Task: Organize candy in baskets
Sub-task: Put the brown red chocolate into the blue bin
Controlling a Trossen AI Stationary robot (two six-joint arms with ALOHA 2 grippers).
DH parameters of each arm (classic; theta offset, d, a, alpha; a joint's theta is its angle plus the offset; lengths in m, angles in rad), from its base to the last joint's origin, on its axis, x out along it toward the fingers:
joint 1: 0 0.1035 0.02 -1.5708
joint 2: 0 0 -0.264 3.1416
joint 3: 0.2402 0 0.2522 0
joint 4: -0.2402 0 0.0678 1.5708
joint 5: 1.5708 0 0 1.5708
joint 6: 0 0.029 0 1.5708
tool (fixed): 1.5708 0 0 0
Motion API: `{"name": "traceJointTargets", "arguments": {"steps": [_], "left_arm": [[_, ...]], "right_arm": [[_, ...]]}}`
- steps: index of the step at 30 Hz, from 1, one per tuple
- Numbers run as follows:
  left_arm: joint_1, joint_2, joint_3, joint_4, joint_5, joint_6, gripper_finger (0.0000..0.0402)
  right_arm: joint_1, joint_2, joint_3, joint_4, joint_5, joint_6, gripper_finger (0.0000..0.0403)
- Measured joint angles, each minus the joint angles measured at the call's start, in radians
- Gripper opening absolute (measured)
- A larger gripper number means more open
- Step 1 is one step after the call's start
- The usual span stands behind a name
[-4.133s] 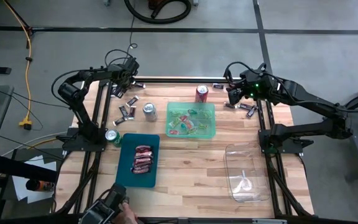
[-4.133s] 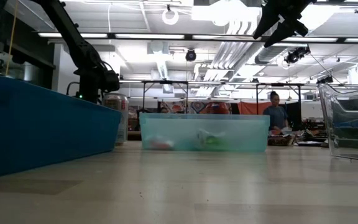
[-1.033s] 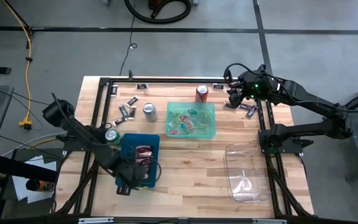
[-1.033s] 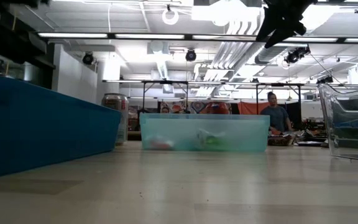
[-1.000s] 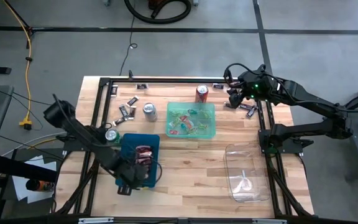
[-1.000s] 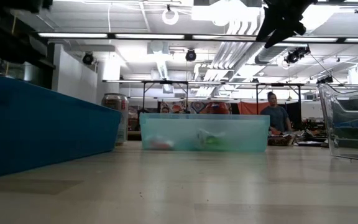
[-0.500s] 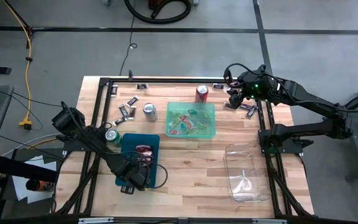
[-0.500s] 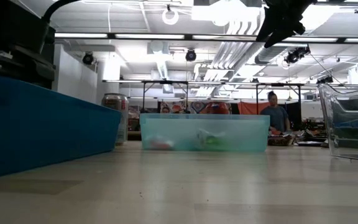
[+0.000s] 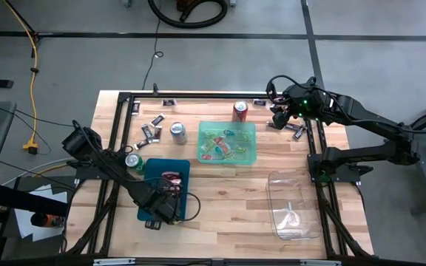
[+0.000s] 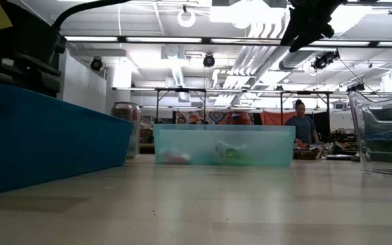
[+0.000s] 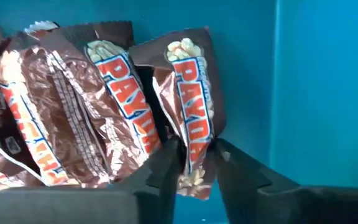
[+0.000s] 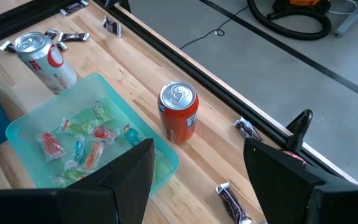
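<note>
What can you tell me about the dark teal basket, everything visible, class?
The dark teal basket is a shallow opaque plastic tray, rectangular with rounded corners, lying flat near the table's left front. It holds a pile of brown-wrapped candy bars with red-orange lettering. The left tool reaches inside it, fingers either side of one bar's end. A green-topped can stands beside its far left corner.

Left gripper [image 9: 170, 205] sits down inside the near-left basket [image 9: 148, 174], among the candy bars [image 11: 123, 106] piled there. Behind it stands a can [image 9: 133, 161] at the basket's far-left corner. Centre table, the middle basket [image 9: 251, 157] holds small candies [image 12: 79, 146], with one more can [image 9: 177, 131] at its far side and another at its left. Loose candy [image 9: 151, 125] lies far left. Right gripper [image 9: 281, 117] hovers over the far-right edge; a third basket [image 9: 276, 193] lies near right.
</note>
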Motion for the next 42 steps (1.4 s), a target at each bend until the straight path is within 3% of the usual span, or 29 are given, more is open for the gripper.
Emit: {"name": "traceJointTargets", "arguments": {"steps": [12,17,21,25,31,38,42], "left_arm": [[0.078,-0.093,0.076,-0.097,0.064,0.001,0.0195],[0.190,-0.257,0.098,-0.239,0.096,0.096,0.0207],[0.371,-0.438,0.120,-0.282,0.023,0.154,0.0207],[0.625,-0.584,0.144,-0.169,-0.157,0.161,0.0207],[0.951,-0.670,0.143,0.129,-0.204,0.162,0.0207],[1.036,-0.669,0.142,0.234,-0.166,0.257,0.0207],[1.036,-0.669,0.142,0.252,-0.168,0.258,0.0207]], "right_arm": [[0.000,0.000,0.000,0.001,0.000,-0.007,0.0243],[0.000,0.000,0.000,0.002,0.000,-0.007,0.0243],[0.000,0.000,0.000,0.002,0.000,-0.007,0.0243],[0.000,0.000,0.000,0.007,0.000,-0.006,0.0243],[0.000,0.000,0.000,0.016,0.000,0.050,0.0243],[0.000,0.000,0.000,-0.007,0.000,0.201,0.0243],[-0.060,0.045,0.000,-0.059,0.072,0.468,0.0243]]}}
